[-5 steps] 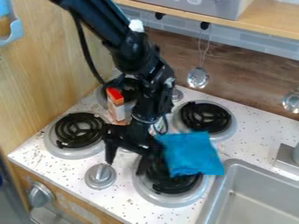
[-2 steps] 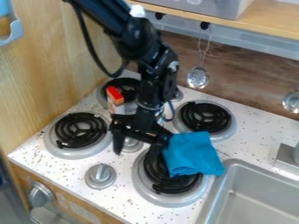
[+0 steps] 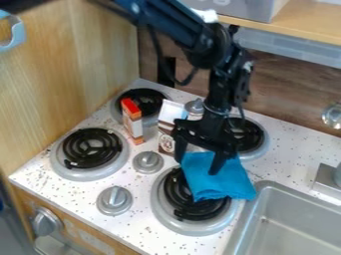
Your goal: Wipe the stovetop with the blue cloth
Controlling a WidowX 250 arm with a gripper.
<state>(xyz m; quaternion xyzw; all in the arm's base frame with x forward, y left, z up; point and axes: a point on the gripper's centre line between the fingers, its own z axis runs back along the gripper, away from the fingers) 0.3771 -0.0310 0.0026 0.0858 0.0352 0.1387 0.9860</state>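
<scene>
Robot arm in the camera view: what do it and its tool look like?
The arm is black, built of chunky jointed segments, with a white patch on the upper part and a thin light ring near the wrist. A black cable loops beside it. The tool is black too, with two slim fingers.

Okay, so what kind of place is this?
Looks like a small kitchen, probably a toy or mock-up one: there's a stovetop with coil burners, control knobs and a metal sink set beside it.
</scene>
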